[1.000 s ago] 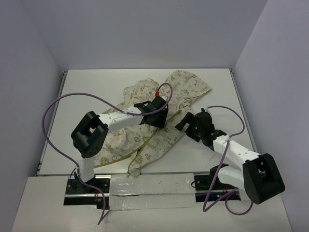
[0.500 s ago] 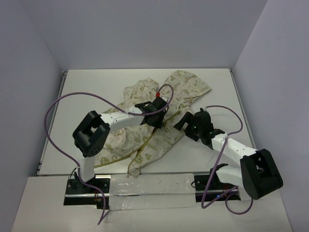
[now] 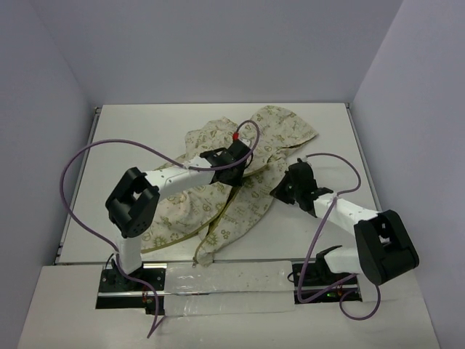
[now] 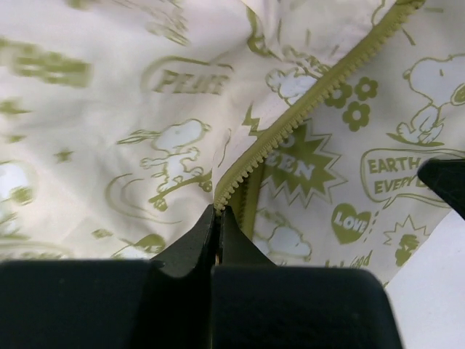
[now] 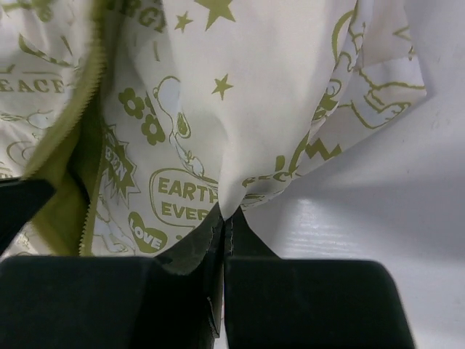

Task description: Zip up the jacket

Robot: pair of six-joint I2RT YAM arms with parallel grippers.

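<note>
Left wall (image 3: 36, 145): plain pale grey-lilac, rising from the table's left edge.
Table (image 3: 123, 138): flat, matt white, with a thin dark gap along its left and right edges; in the right wrist view it shows a soft sheen.
Left cable (image 3: 80, 160): purple, looping high over the left part of the table.
Jacket (image 3: 251, 200): spread out and rumpled in the middle of the table, hood toward the far right, hem toward the near left; cream cloth with olive cartoon prints.
Left claw (image 3: 234, 169): fingers pressed together with no gap, pinching the jacket where the zipper reaches the tips.
Zipper (image 4: 305, 109): olive teeth running away from the left claw toward the upper right, not joined along that stretch.
Right claw (image 3: 282, 189): fingers closed tight on a peak of the jacket's right edge, the cloth drawn up into the tips.
Right cable (image 3: 341, 163): purple, arching over the right arm.
Back wall (image 3: 218, 51): bare, same pale tone.
Right wall (image 3: 421, 109): bare, slightly more lilac.
</note>
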